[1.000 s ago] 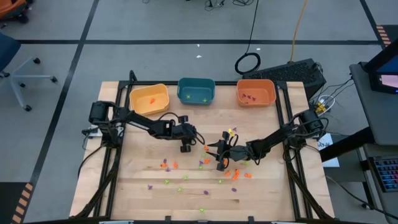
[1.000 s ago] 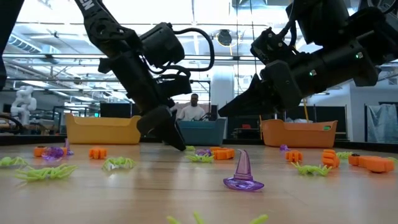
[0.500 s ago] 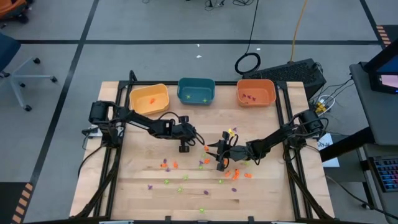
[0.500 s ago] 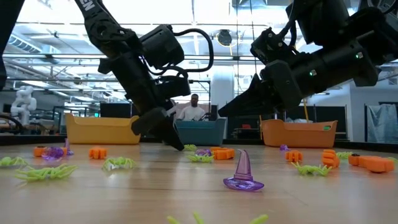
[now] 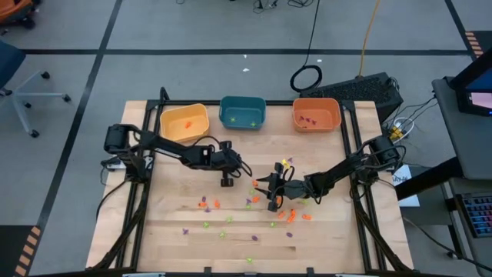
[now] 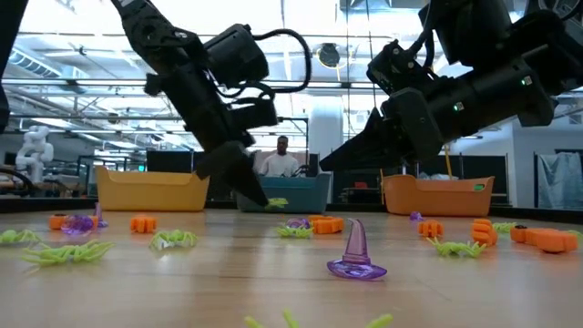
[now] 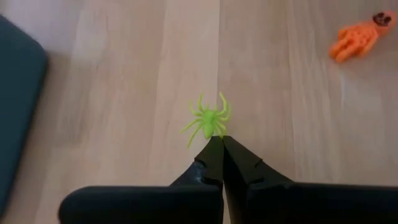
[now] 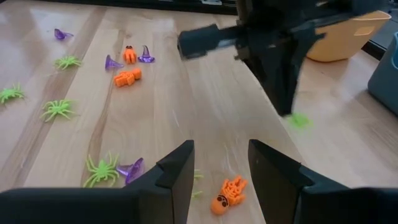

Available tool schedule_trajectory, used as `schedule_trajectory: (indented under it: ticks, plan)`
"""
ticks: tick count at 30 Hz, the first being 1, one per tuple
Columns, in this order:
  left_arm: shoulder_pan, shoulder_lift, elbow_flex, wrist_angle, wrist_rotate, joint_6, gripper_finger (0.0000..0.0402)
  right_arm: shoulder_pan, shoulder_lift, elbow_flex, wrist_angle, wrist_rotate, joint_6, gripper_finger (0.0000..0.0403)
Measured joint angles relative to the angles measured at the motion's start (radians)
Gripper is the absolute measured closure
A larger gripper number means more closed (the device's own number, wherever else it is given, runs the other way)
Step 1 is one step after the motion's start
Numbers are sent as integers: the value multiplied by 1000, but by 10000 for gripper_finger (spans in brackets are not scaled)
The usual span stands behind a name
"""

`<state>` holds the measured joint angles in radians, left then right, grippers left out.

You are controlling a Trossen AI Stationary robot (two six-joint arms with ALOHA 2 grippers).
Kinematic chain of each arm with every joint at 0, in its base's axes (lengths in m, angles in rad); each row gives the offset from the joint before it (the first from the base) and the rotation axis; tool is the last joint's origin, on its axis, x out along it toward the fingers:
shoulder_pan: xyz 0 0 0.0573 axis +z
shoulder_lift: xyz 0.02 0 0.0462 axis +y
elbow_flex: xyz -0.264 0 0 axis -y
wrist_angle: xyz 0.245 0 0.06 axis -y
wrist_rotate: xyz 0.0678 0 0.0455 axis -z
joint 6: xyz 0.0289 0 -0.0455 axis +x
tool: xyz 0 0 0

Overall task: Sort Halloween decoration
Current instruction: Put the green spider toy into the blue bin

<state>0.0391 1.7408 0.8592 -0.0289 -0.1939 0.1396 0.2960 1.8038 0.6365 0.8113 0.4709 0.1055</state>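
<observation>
In front of the teal bin [image 5: 243, 112], the left gripper [image 7: 222, 142] pinches a green spider [image 7: 208, 119] above the table [image 5: 177, 208], while the right gripper [image 8: 221, 163] hovers nearby, jaws apart.

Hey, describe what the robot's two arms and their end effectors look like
Both arms are dark, near black, built of chunky jointed segments. A black cable loops over the left arm; the right arm shows small green lights. Each end effector, left and right, has two dark, tapered, wedge-shaped fingers.

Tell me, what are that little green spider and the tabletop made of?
The green spider, pinched in the left hand, looks like moulded plastic: uniform bright colour, thin stiff legs, though soft rubber is possible. The table looks like pale wood with a matte finish, showing grain and plank seams.
</observation>
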Motion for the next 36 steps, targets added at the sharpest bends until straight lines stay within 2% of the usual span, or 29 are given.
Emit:
schedule_trajectory:
  ticks: [8,16,21,24,28,36]
  plan:
    - [0,-130,1,-53,64,-56,402,0,0,0,0,-2,5,266]
    - [0,-259,1,-83,66,-83,402,0,0,0,-1,-4,14,266]
    - [-1,-334,-49,-61,66,-130,401,5,0,0,-1,-7,14,266]
    - [-1,-381,-126,17,67,-163,402,10,0,0,-1,-8,14,266]
    - [-14,-432,-241,213,74,-210,401,12,0,0,-1,-8,14,266]
    - [-63,-450,-389,557,59,-238,402,12,0,0,5,-6,14,266]
